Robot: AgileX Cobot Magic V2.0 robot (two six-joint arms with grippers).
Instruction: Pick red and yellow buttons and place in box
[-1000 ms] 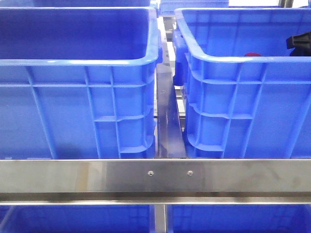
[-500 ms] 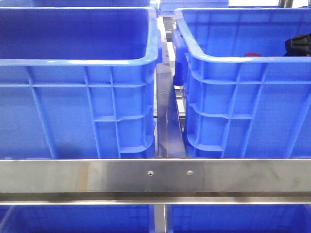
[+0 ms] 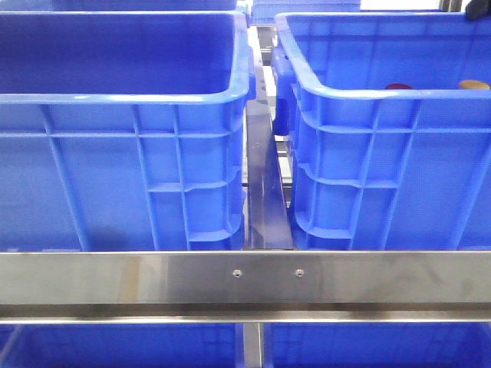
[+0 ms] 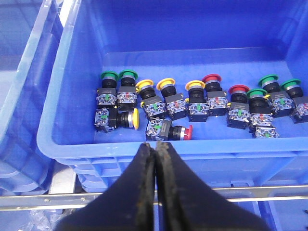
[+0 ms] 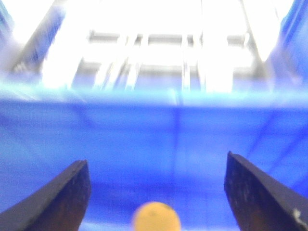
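Observation:
In the front view, a red button [image 3: 398, 86] and a yellow button [image 3: 473, 84] peek over the near rim of the right-hand blue box [image 3: 360, 93]. My right gripper [image 5: 157, 161] is open above that box, with the blurred yellow button [image 5: 156, 217] lying free below the gap between its fingers. Only a dark sliver of the right arm [image 3: 481, 8] shows in the front view. My left gripper [image 4: 155, 145] is shut on nothing. It hovers over the near rim of a blue supply crate [image 4: 240, 147] holding several green, yellow and red push buttons.
A second deep blue crate [image 3: 123, 98] stands left of the box, with a narrow gap and a metal strip [image 3: 265, 192] between them. A steel rail [image 3: 245, 280] crosses in front. More crates sit below it. In the supply crate, a red button [image 4: 185, 132] and a yellow button [image 4: 134, 119] lie on their sides.
The right gripper has risen out of the box's right side and almost left the front view. The yellow button it covered now shows beside the red one.

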